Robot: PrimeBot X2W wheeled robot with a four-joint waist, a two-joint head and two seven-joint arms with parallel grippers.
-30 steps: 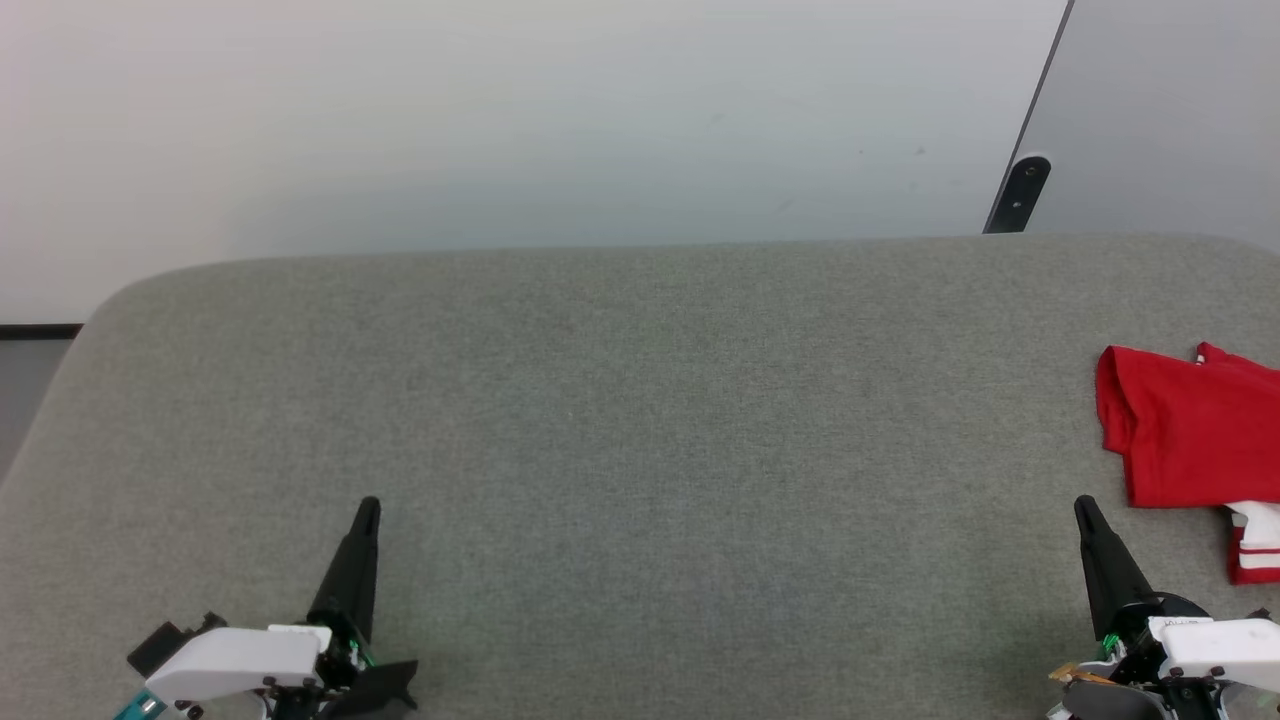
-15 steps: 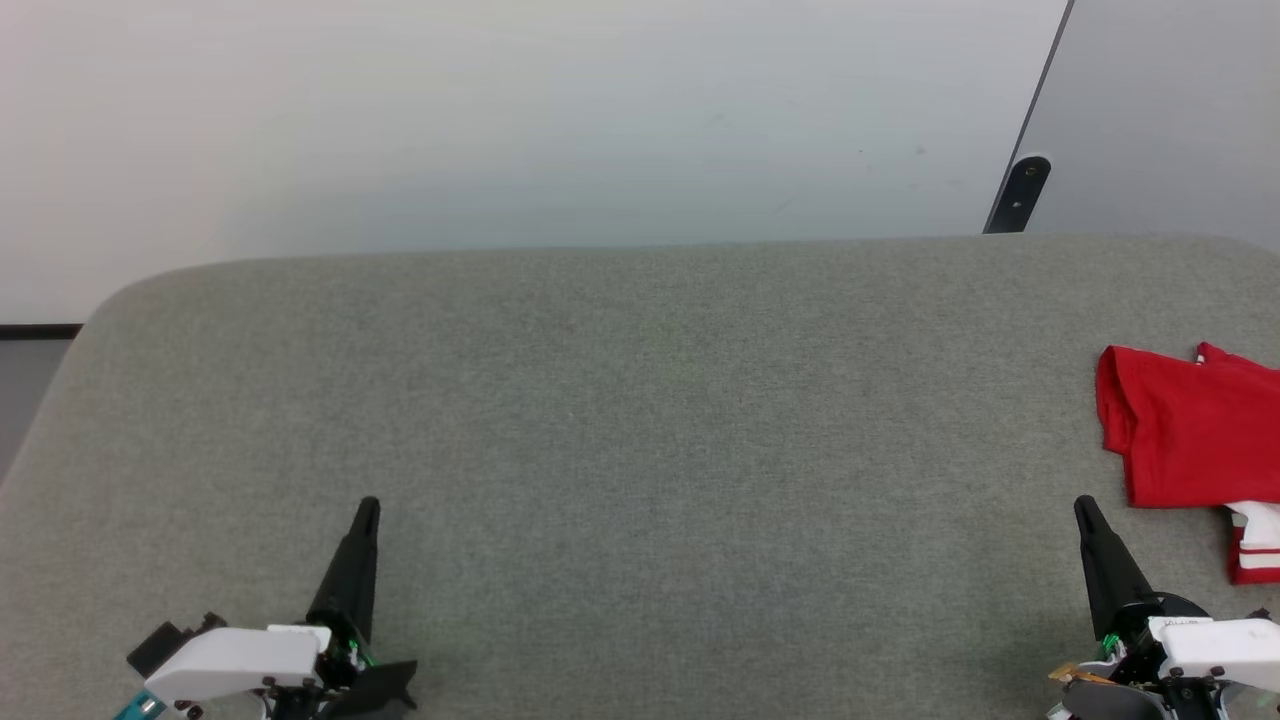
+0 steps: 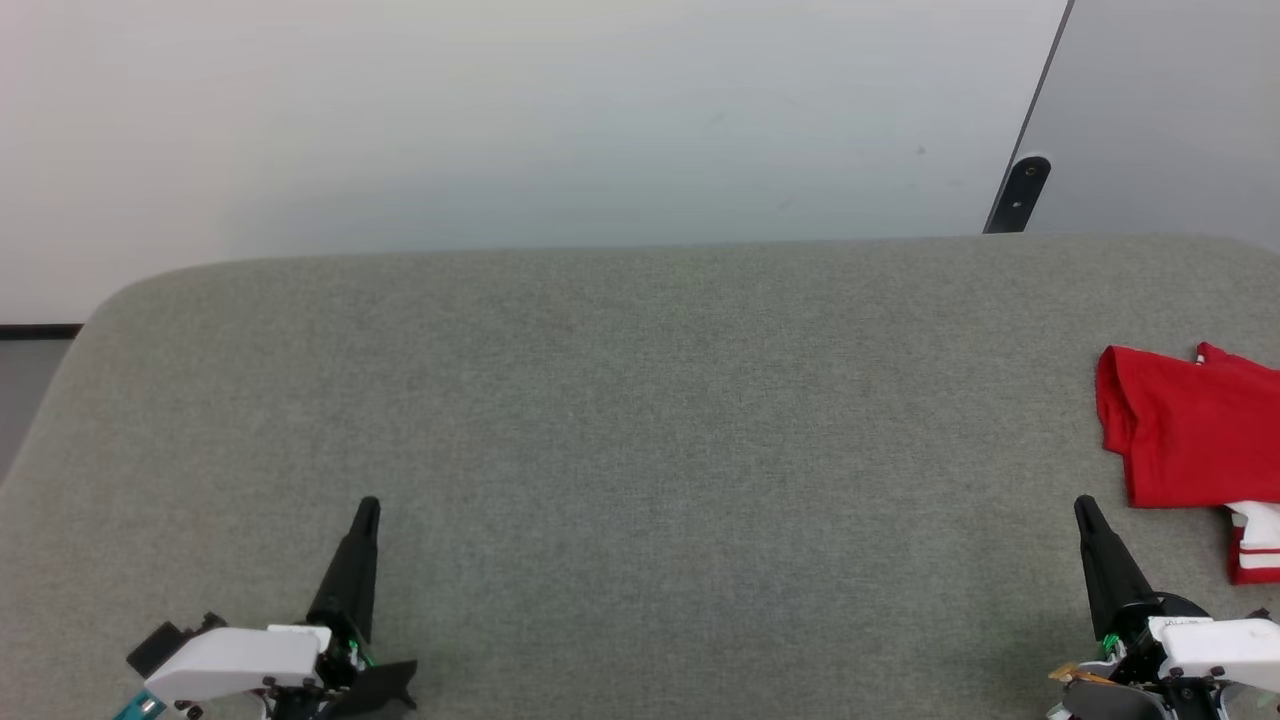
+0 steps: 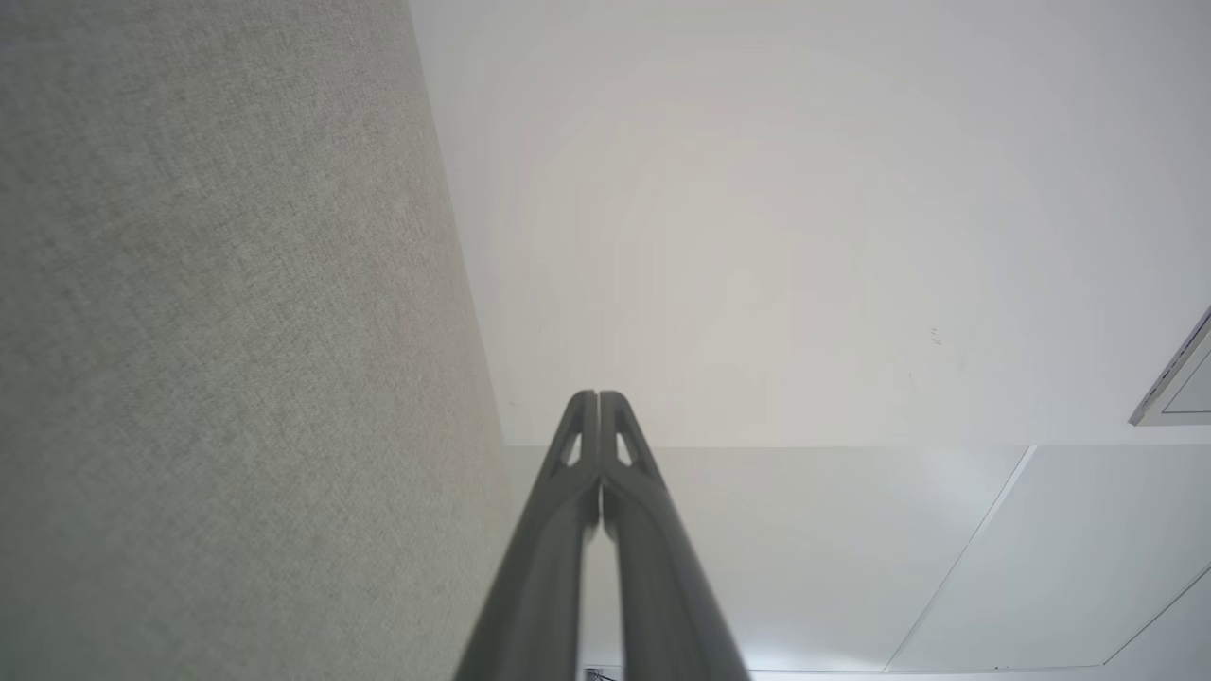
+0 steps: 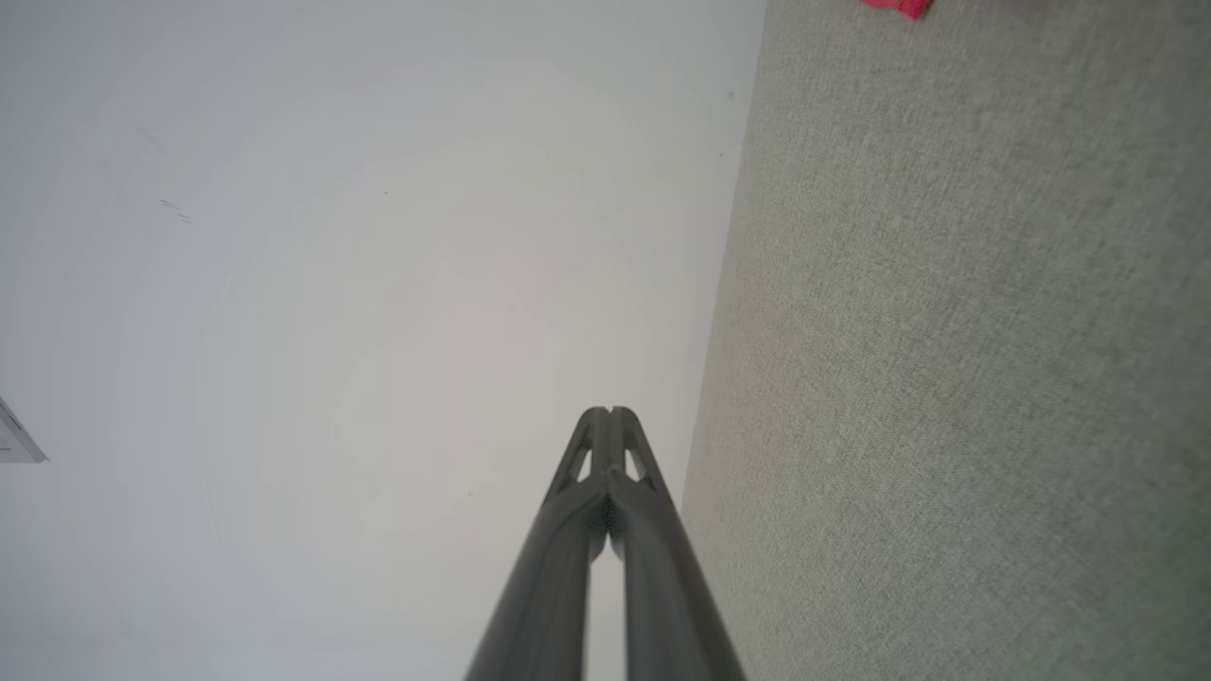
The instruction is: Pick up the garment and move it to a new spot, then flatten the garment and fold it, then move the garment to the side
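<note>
Nothing legible anywhere, no brand, number, label or sign, save a tiny faint line of dark marks on the white housing (image 3: 1205, 640) of the right gripper (image 3: 1084, 506), near right, too small to read.

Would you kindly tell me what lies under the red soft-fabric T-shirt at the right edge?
The red T-shirt rests on the grey fabric-covered surface; its white striped sleeve pokes out. Anything beneath is covered.
</note>
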